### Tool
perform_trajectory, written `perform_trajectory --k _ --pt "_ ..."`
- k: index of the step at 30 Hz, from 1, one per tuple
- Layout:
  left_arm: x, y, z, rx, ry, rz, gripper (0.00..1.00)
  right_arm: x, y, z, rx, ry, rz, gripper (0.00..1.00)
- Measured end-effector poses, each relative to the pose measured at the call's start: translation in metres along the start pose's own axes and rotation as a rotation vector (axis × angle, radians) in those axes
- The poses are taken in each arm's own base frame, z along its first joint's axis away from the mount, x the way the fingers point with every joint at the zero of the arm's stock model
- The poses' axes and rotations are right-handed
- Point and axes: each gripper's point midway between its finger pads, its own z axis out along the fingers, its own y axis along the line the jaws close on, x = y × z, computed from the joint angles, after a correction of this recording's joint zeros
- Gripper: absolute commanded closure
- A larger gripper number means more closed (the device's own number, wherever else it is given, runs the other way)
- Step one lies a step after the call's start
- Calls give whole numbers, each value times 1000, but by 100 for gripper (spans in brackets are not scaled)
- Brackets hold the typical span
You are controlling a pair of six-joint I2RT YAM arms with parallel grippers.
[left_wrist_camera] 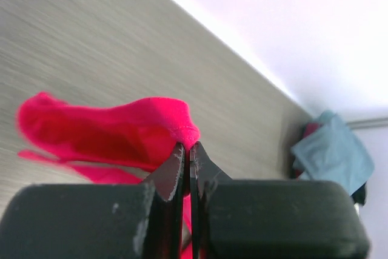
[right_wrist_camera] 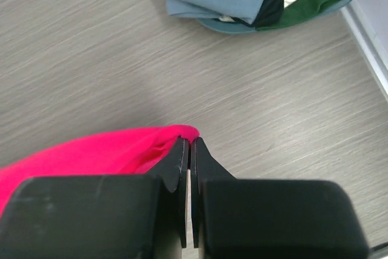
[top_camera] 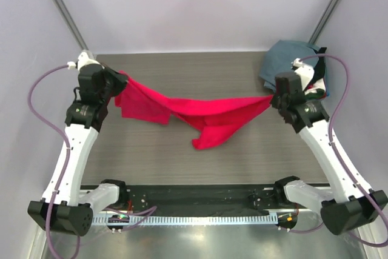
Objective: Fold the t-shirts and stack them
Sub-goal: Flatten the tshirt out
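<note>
2 white arms [top_camera: 76,156] w/ black joints – lilac cables [top_camera: 35,113] on each – black serrated fingers [left_wrist_camera: 171,171]

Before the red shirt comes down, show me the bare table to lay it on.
Bare table lies between the red shirt and the near rail, and again behind it toward the back wall. Crowded: the far right corner, where the shirt pile sits beside the right gripper.

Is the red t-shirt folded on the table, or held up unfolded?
Unfolded, held up: the red t-shirt hangs stretched between the left claw and right claw, both shut on it, middle sagging.
</note>
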Motion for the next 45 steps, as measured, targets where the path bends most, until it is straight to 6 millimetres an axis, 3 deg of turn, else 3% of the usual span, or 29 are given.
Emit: perform_trajectory --k 2,4,8,12,16,23,26,29,35,38,40,45 --pt "-22 -1 -7 -8 -30 -19 100 -11 -6 14 -5 44 33 99" --pt "-43 -9 -11 2 -55 -32 100 -35 5 17 -69 38 63 99" --pt "-88 -38 -25 48 -110 -41 100 -90 43 -4 -261 -39 101 99" --pt "-110 -60 -57 111 -157 -30 100 -122 59 -45 -425 -131 117 99" --pt "-105 -60 -105 160 -173 -9 100 -133 52 -103 -562 -220 110 99" --pt "-81 -40 -195 223 -211 26 100 -136 5 -223 -718 -440 107 99" --pt "-81 -39 -213 237 -234 43 100 -150 -16 -256 -708 -545 126 99" --pt "-77 -40 -199 221 -190 50 100 -156 -19 -252 -674 -556 136 99" --pt "-63 -35 -138 136 -44 47 100 -138 9 -172 -563 -330 98 99" --pt "-63 -35 -135 118 -24 51 100 -129 15 -153 -536 -263 81 99" --pt "-68 -39 -146 135 -45 54 100 -128 13 -157 -539 -267 82 99" --pt "-81 -46 -201 213 -153 59 100 -139 -2 -210 -623 -381 106 99"
